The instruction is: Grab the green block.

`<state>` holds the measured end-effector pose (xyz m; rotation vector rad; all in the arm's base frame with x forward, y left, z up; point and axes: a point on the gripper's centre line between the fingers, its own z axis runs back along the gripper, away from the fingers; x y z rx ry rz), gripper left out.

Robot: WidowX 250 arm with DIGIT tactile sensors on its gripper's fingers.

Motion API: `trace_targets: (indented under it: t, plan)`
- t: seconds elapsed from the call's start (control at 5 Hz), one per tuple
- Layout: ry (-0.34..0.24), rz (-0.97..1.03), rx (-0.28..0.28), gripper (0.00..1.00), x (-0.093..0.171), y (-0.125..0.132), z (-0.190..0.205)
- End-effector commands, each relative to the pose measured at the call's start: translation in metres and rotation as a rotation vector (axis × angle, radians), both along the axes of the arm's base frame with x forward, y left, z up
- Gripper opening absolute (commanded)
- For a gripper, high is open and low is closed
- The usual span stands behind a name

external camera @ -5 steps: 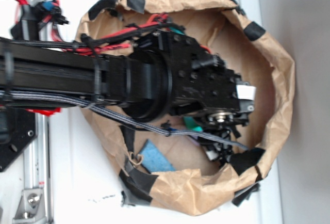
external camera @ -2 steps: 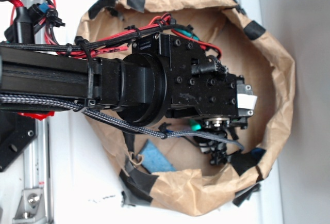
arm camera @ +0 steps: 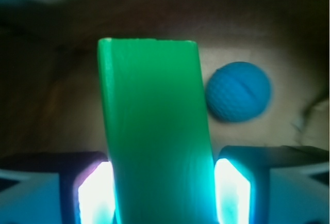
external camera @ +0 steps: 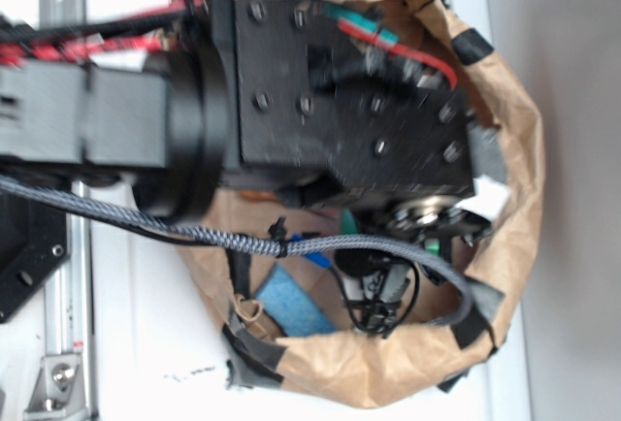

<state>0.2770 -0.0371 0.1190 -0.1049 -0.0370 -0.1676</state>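
Note:
The green block (arm camera: pixel 154 131) is a smooth bright-green bar that fills the middle of the wrist view, standing up between my two lit fingers. My gripper (arm camera: pixel 161 185) is shut on it, with one pad (arm camera: pixel 95 193) pressed against its left face and the other against its right. From outside, the black wrist looms over the brown paper bag (external camera: pixel 524 178) and hides most of the block. Only a sliver of green (external camera: pixel 347 220) shows under the wrist, beside the dark gripper (external camera: pixel 374 285).
A blue dimpled ball (arm camera: pixel 238 91) lies on the bag's floor, right of the block and apart from it. A light-blue spongy piece (external camera: pixel 294 303) rests near the bag's lower wall. A braided cable (external camera: pixel 291 244) hangs across the opening. The bag's taped rim surrounds the gripper.
The arm has risen toward the outside camera and looks much larger now. The gripper has come up off the bag's floor with the green block still in it.

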Motion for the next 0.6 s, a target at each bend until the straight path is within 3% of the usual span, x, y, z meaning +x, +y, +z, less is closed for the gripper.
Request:
trace_targets:
  t: [0.0,0.4]
  plan:
    - [-0.044,-0.065,0.070,0.00,-0.0085,0.0146,0.0724]
    - [-0.051,-0.051,0.085,0.00,-0.0109,0.0132,0.0651]
